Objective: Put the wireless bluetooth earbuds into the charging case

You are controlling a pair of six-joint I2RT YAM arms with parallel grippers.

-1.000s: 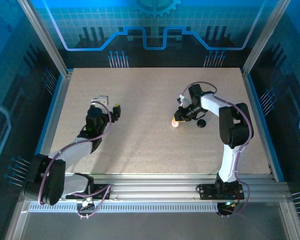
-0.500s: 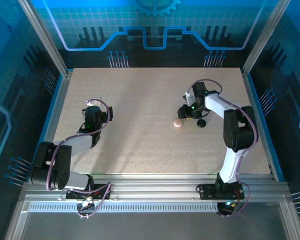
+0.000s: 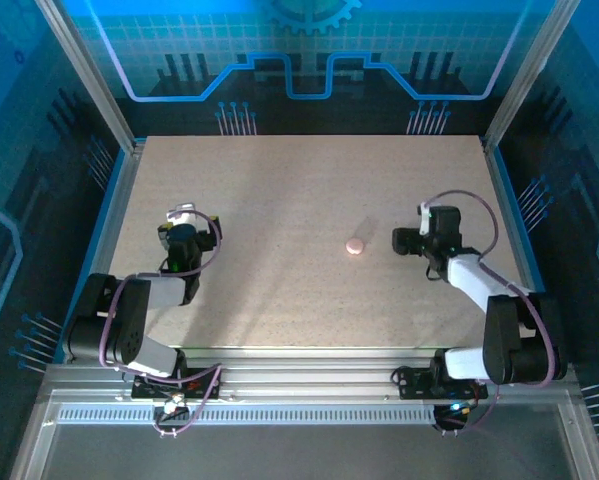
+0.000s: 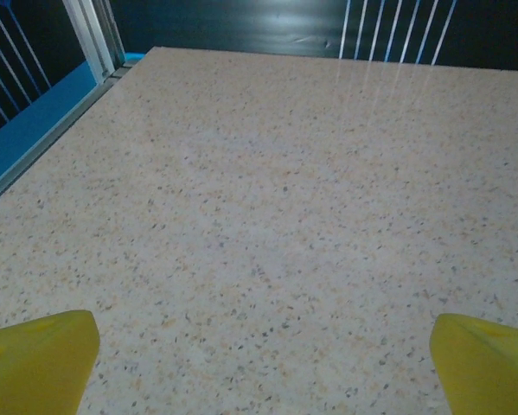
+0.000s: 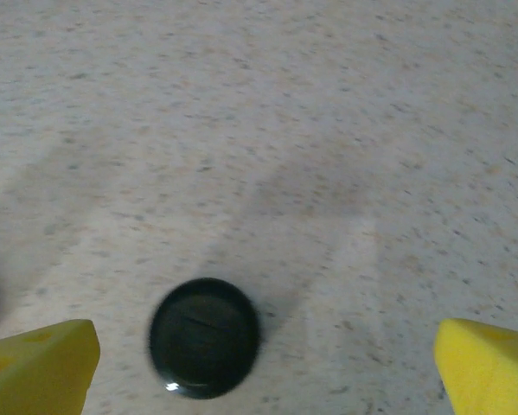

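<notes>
Charging case (image 3: 354, 245) was found lying flat on the table (image 3: 279, 180), near the right gripper (image 3: 406, 240) at its nine o'clock. The left gripper (image 3: 179, 222) was well apart. Being round, no long axis was noted. Both grippers were spread wide and empty, with arms folded low. A black disc (image 5: 205, 337) lay beneath the right one.

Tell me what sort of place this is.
Probably a lab robot cell: a speckled table walled in by aluminium posts and blue printed panels, with a left arm and a right arm bolted to a rail at its near edge.
</notes>
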